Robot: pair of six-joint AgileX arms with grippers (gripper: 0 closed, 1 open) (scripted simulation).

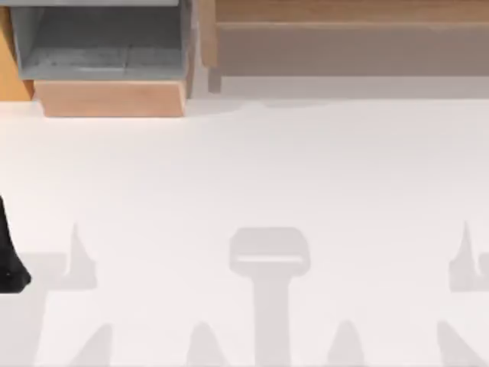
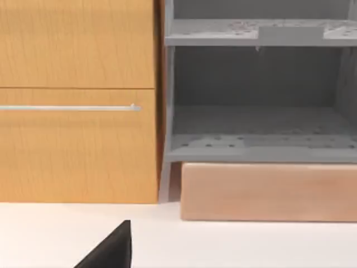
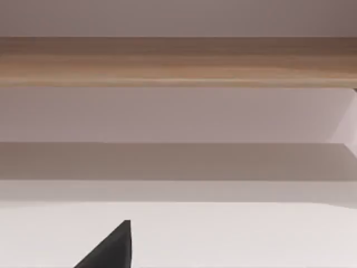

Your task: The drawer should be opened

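Note:
The cabinet stands at the table's back left. Its grey open compartment sits behind a light wood drawer front that juts toward the table. The left wrist view faces this drawer front below grey shelves; beside them is an orange wood panel with a thin silver handle bar. A black part of my left arm shows at the table's left edge, well short of the cabinet. A black tip of my left gripper hangs over the white table, and so does one of my right gripper.
A long wooden shelf unit runs along the back right, seen from the right wrist as a wood band over a pale recess. The white tabletop carries only soft grey shadows.

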